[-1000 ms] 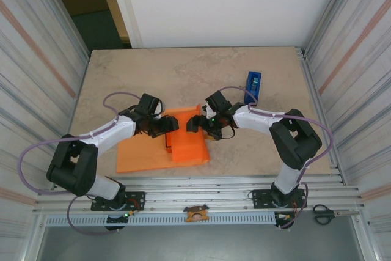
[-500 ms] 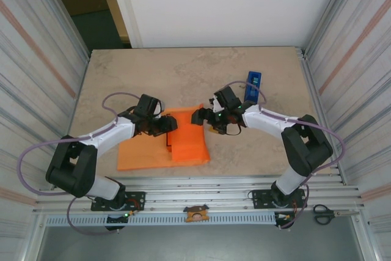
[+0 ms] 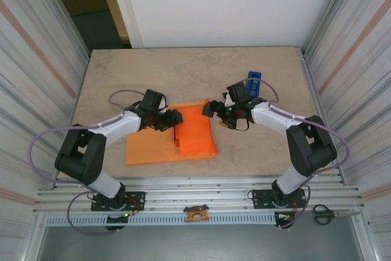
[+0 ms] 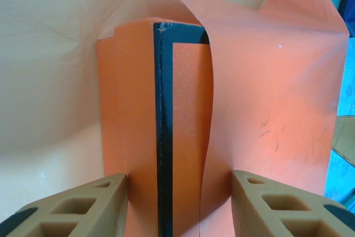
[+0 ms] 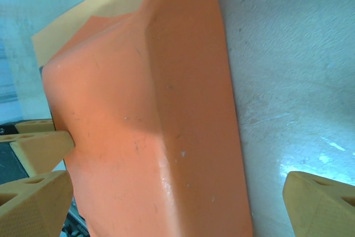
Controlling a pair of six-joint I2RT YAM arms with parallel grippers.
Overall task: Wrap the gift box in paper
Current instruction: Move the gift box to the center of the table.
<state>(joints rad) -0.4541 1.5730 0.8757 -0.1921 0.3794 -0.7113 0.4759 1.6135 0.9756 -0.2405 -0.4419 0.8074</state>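
Left wrist view: the left jaws straddle the left edge of the small orange-red, black-edged gift box [image 4: 186,137] at lower centre, grip uncertain; in the right wrist view, the right jaws stand spread. The lighter orange paper sheet [image 4: 266,109] laps over one side only; other folds seem undone.

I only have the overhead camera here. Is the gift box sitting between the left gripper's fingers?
Observer: Only partly. The left wrist camera shows the gift box's left edge between the fingers of the left gripper; whether they pinch it is unclear.
Operator: How much of it is covered?
Observer: The paper is folded over most of it; one black-edged corner is bare.
Operator: And the right gripper?
Observer: The right gripper is open, its fingers wide apart over the papered side, holding nothing.
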